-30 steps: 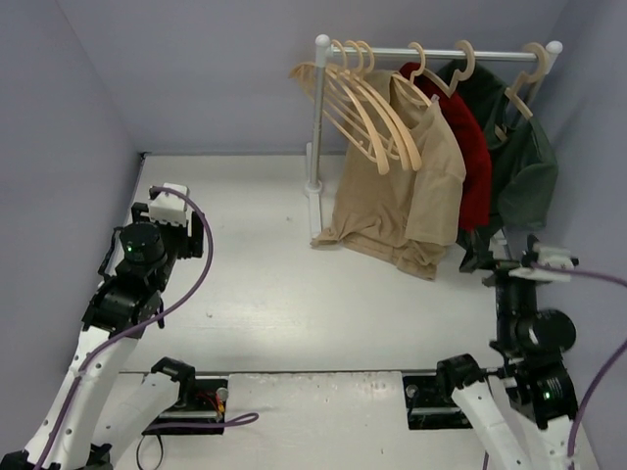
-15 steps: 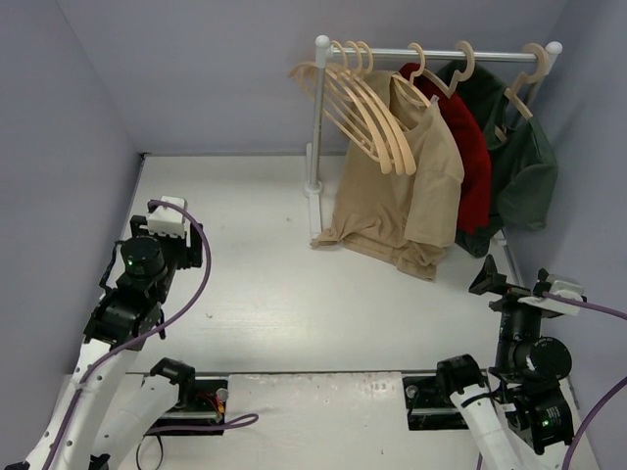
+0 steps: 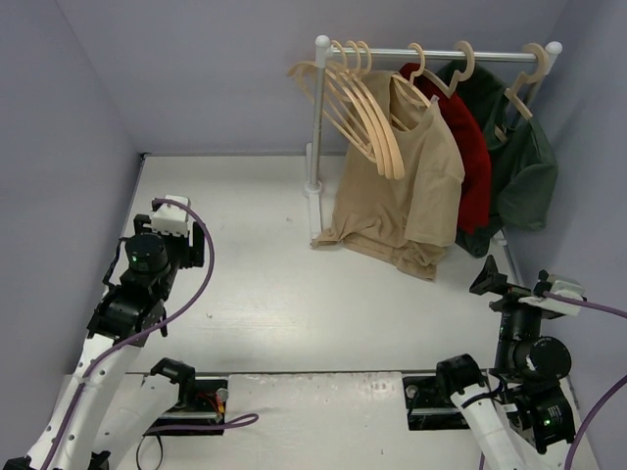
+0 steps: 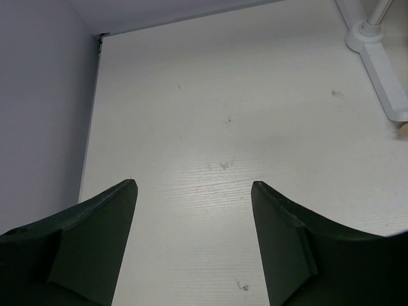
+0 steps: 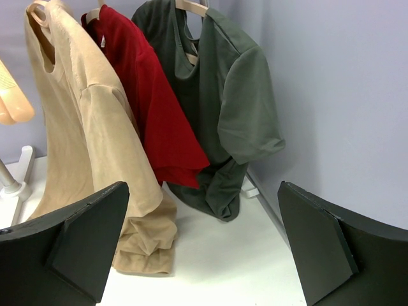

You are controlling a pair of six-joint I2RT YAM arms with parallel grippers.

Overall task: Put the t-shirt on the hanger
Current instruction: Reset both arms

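Two spread, empty: left end effector [image 4: 192, 185], right end effector [image 5: 203, 185]; t-shirt [image 3: 392, 196] hanging on hanger [image 5: 37, 11], beside red shirt [image 3: 475, 166].

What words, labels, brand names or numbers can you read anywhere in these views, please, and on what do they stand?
None: no readable text shows in any view. The tan t-shirt, red t-shirt, green garment, spare hangers and rack all appear plain, with no readable print visible.
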